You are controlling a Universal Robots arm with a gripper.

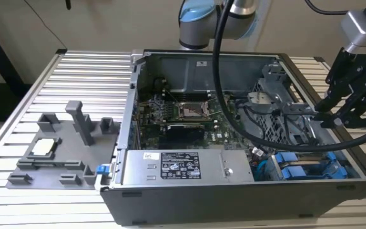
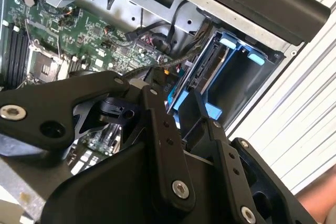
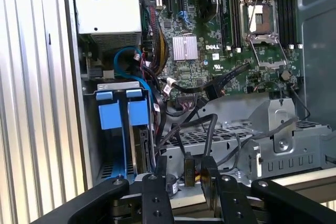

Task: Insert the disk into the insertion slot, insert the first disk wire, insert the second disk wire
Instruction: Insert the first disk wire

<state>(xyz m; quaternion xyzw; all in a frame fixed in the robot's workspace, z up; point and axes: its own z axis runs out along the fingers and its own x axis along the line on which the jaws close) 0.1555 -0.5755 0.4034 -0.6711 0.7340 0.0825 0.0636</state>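
The disk (image 3: 140,150) stood on edge in the slot (image 3: 118,84) at a corner of the case (image 1: 234,200), under bright blue tabs (image 3: 137,113) — judged seated, its dark edge turned toward the cables (image 3: 210,129). It looked a stiff, dense slab. Its smooth metal would probably slip under a pinch and take knocks badly, so the matte blue plastic frame seemed the safer place to hold it.

The gripper (image 3: 186,182) hung over the grey perforated cage (image 3: 283,129), near the slot. A small dark plug (image 3: 189,169) on thin wires stood at its tip. Whether the gripper was clamped on it, I could not tell. The plug looked hard and blocky, its wires thin and floppy — best taken squarely by the plug's body, not by the cord, since its contacts would likely suffer if pushed in askew. Beyond lay the green board (image 3: 210,72) with a ribbed silver heatsink (image 3: 185,47).
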